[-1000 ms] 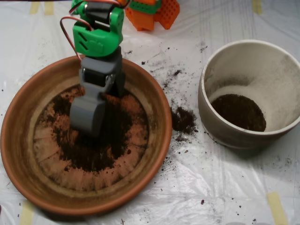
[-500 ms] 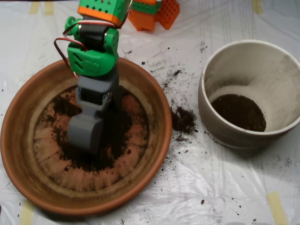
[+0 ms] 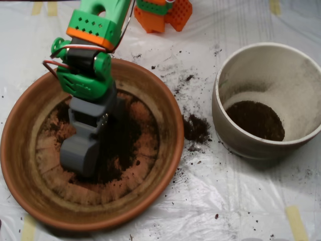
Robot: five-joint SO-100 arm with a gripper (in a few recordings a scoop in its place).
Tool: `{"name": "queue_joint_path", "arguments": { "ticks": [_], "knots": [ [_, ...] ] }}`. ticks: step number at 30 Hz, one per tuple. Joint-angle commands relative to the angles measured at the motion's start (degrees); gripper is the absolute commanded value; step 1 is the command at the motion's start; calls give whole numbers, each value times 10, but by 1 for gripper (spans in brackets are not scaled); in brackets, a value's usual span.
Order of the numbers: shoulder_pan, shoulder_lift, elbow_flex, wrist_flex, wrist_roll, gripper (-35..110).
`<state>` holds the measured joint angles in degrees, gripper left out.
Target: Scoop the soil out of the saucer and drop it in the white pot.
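Hand shifted left and toward the near edge of the saucer within the last second, pressed into the soil. Open or closed: cannot tell. Likely mid-scoop; nothing lifted yet. Pot at the table's right side, some soil already inside. Spilled clump between the two.

1 saucer, 1 white pot, 1 gripper, 3 soil patches

Grey gripper, orange-brown ridged saucer, dark soil, cream pot.
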<state>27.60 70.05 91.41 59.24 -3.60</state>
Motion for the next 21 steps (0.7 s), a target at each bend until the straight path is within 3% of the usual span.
{"name": "queue_joint_path", "arguments": {
  "ticks": [1, 5, 12, 16, 17, 19, 21],
  "knots": [
    [-1, 4, -61, -4, -11, 44],
    [-19, -11, -80, 1, -15, 44],
    [-42, -173, -314, 163, -11, 44],
    [-50, -202, -362, 187, -21, 43],
    [-53, -202, -362, 188, -23, 41],
    [-55, -200, -356, 185, -20, 22],
    [-54, -197, -352, 182, -18, 16]
  ]
}}
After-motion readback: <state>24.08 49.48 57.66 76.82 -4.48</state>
